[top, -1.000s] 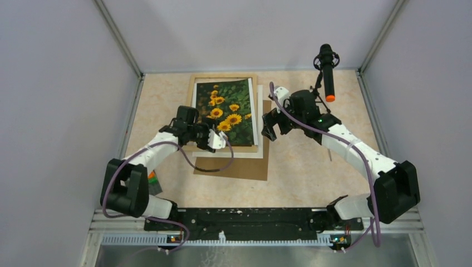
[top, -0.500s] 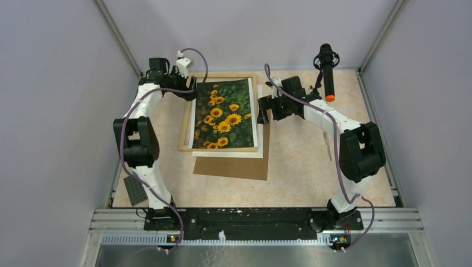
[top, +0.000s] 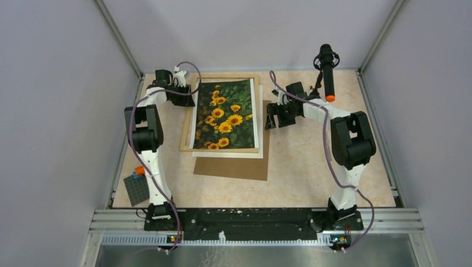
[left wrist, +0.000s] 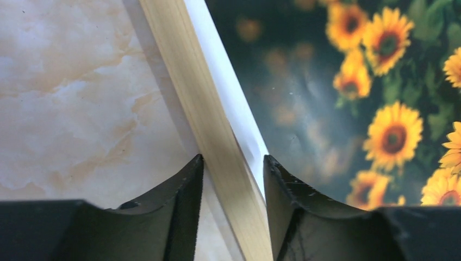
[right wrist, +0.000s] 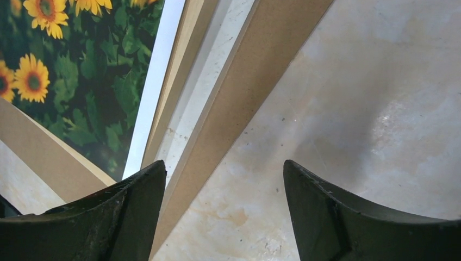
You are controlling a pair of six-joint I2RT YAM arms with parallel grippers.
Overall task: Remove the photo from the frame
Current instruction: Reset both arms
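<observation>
Photo [top: 225,114]: flat atop frame [left wrist: 190,76], far centre of surface [top: 311,161]. Left gripper [left wrist: 232,160] jaws apart, astride its left rail. Right gripper [right wrist: 224,166] jaws wide, empty, over backing board [right wrist: 255,70] edge. Handling advice: pin rail, slide print off sideways, avoid creasing.

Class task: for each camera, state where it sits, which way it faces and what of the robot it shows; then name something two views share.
Top external: high behind the arm bases, looking down on the marble-patterned table; left arm and right arm show whole.
Left wrist: arm-mounted, facing down; its dark jaws straddle the thin light-wood frame rail.
Right wrist: arm-mounted, facing down at the flat brown backing board edge; its jaws open.
Shared: all see the rectangular sunflower photo.
</observation>
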